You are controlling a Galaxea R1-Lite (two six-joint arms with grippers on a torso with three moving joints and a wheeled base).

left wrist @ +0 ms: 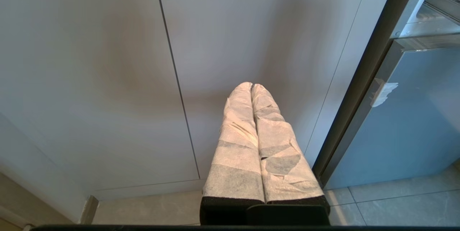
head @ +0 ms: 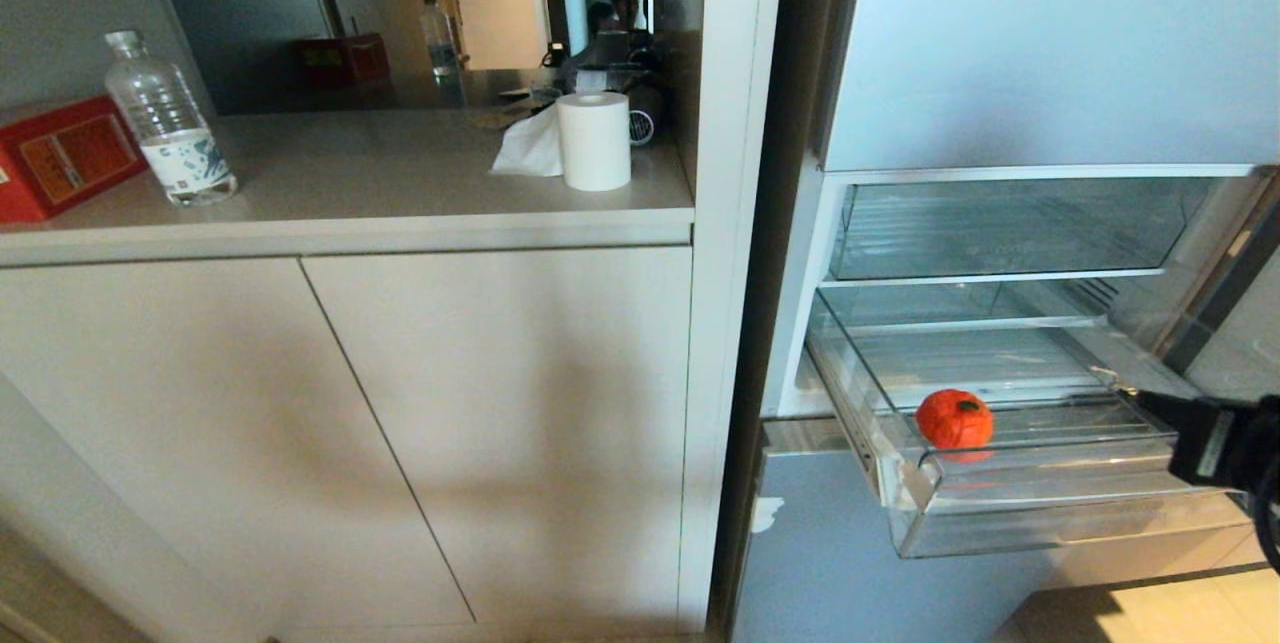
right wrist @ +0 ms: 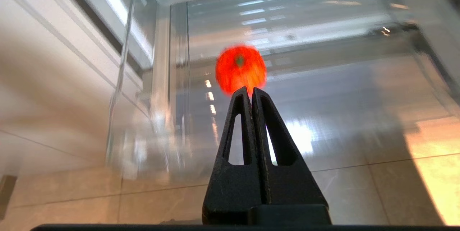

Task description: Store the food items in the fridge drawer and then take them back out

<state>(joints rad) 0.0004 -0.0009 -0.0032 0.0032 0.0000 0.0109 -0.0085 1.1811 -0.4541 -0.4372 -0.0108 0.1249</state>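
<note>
fruit (right wrist: 240, 68), round and red, sits in the pulled-out fridge drawer (head: 1040, 513), straight ahead of the right gripper (right wrist: 251, 91), whose jaws are pressed together, empty. left gripper (left wrist: 252, 86), also pressed together, hangs farther off by the cabinet doors (left wrist: 107, 62).

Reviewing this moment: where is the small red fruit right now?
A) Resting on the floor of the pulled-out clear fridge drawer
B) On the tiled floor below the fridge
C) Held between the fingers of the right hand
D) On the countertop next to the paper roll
A: the red fruit sits on the ribbed floor of the open fridge drawer, while the right hand is shut and empty in front of it.
</note>
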